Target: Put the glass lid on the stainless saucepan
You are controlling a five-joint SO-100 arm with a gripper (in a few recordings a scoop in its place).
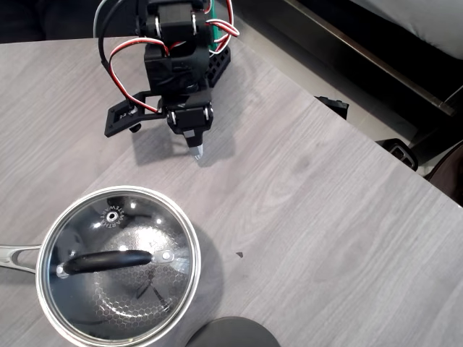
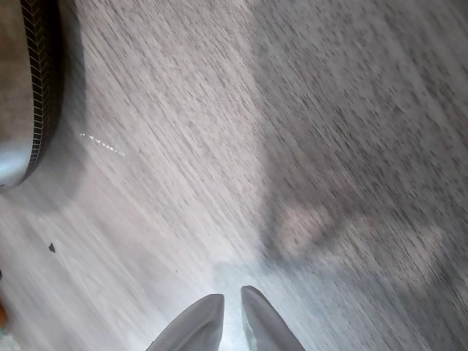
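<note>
Glass lid (image 1: 118,262) sits on the stainless saucepan (image 1: 51,307), lower left of the overhead view; steel rim seated all round, black bar handle lying roughly left-right. Honeycomb pan interior visible through the glass. Pan's long steel handle runs out past the left edge, cut off; pan bottom cut by the lower edge.

Gripper (image 1: 197,150) well apart from the pan, near the top centre of the overhead view, tip pointing down close to the grey wood-grain table (image 1: 325,217). Wrist view: the two fingertips (image 2: 201,316) nearly together, a thin gap between, nothing held, nothing between them. Whether the tip touches the table: cannot tell.

Dark grey round object (image 1: 233,332) at the bottom edge, just right of the pan, mostly cut off. Wrist view blurred; a round ribbed edge (image 2: 36,80) shows at upper left, identity unclear.
</note>
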